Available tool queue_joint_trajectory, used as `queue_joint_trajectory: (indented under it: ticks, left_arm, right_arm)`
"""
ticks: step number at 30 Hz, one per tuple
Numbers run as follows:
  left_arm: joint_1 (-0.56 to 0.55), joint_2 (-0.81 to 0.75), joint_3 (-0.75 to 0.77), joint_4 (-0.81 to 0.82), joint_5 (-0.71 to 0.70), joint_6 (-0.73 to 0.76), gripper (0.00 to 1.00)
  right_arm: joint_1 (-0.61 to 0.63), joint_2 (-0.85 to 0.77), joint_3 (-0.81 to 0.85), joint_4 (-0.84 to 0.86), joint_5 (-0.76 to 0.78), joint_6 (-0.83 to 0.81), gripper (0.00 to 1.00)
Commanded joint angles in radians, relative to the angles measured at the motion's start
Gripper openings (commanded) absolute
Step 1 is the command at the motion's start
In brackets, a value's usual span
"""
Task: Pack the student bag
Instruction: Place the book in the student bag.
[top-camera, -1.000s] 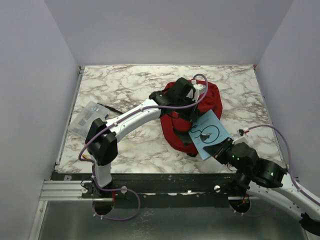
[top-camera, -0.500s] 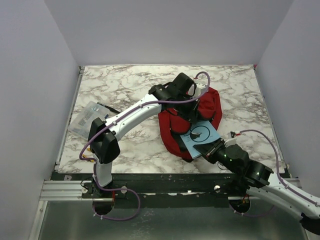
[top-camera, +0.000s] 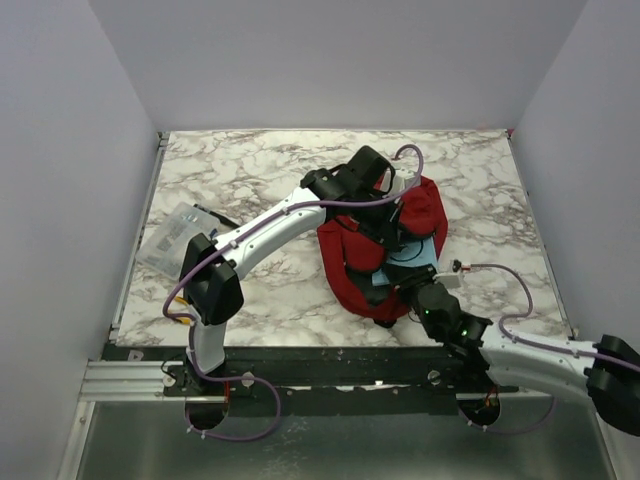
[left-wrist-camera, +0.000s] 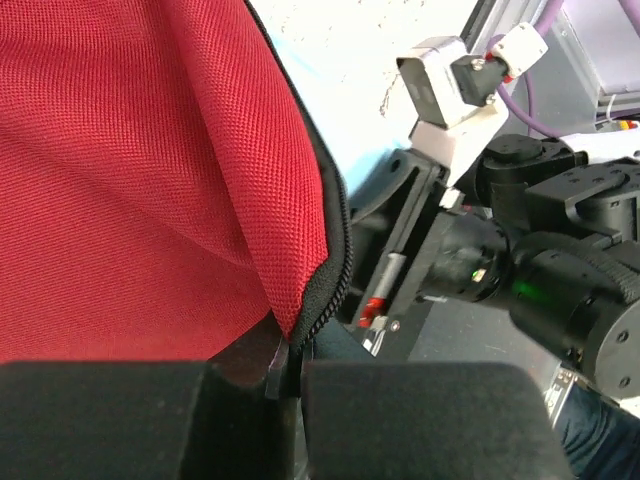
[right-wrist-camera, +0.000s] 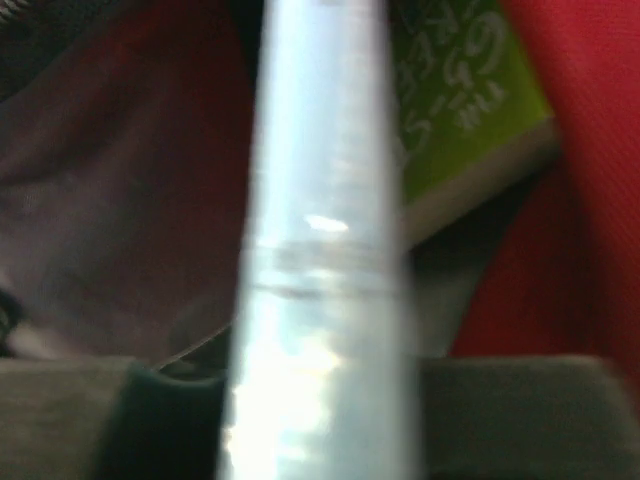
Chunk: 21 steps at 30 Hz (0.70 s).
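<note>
The student bag (top-camera: 350, 262) lies on the counter (top-camera: 250, 170), right of its middle and nearer the front edge than the back, with its mouth turned toward the right arm. The left hand (left-wrist-camera: 290, 375) is closed tight on the bag's black zippered lip and holds it up so that the opening gapes. The right hand (right-wrist-camera: 320, 420) is clamped on a thin pale-blue book (top-camera: 415, 252), gripping its near edge. Most of the book is already inside the mouth. In the right wrist view the book runs edge-on away from the fingers, and a green book (right-wrist-camera: 465, 90) lies deeper in the bag, to its right.

The step in hand appears to be sliding the blue book into the bag. To do it well, the right hand should push along the book's own plane, flat and straight, so the leading corner does not catch the zipper or the lining. It should aim left of the green book, not onto its edge. The left hand should hold the lip high and taut until the book is well past the zipper. A slack lip would fold under the book and block it. A clear pouch (top-camera: 170, 235) waits near the counter's left edge.
</note>
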Motion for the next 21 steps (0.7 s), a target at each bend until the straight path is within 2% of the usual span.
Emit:
queue_joint_trajectory:
  ticks: [1, 2, 4, 6, 9, 12, 14, 18, 19, 21]
  left_arm:
    - [0.014, -0.012, -0.034, 0.020, 0.068, -0.010, 0.00]
    - [0.026, -0.016, -0.039, 0.023, 0.076, -0.012, 0.00]
    - [0.035, -0.025, -0.042, 0.026, 0.079, -0.013, 0.00]
    - [0.041, -0.034, -0.045, 0.028, 0.075, -0.007, 0.00]
    - [0.049, -0.037, -0.050, 0.026, 0.081, -0.009, 0.00]
    - [0.051, -0.038, -0.052, 0.028, 0.097, -0.012, 0.00]
    - [0.051, -0.040, -0.052, 0.028, 0.097, -0.011, 0.00]
    - [0.053, -0.049, -0.055, 0.028, 0.093, -0.011, 0.00]
    - [0.053, -0.050, -0.055, 0.028, 0.096, -0.011, 0.00]
    - [0.052, -0.052, -0.056, 0.028, 0.098, -0.011, 0.00]
  right_arm:
    - [-0.067, 0.264, 0.114, 0.348, 0.054, -0.127, 0.35]
    - [-0.096, 0.296, 0.124, 0.346, -0.016, -0.124, 0.43]
    - [-0.143, 0.324, 0.131, 0.314, -0.137, -0.122, 0.53]
    - [-0.188, 0.320, 0.153, 0.186, -0.211, -0.091, 0.64]
    - [-0.248, 0.266, 0.166, 0.029, -0.328, -0.100, 0.71]
    - [-0.263, 0.176, 0.160, -0.122, -0.348, -0.110, 0.81]
    - [-0.262, 0.115, 0.158, -0.208, -0.361, -0.109, 0.82]
    - [-0.262, 0.042, 0.121, -0.276, -0.432, -0.071, 0.82]
    - [-0.262, 0.036, 0.115, -0.282, -0.448, -0.059, 0.80]
    - [-0.262, 0.033, 0.096, -0.269, -0.463, -0.052, 0.67]
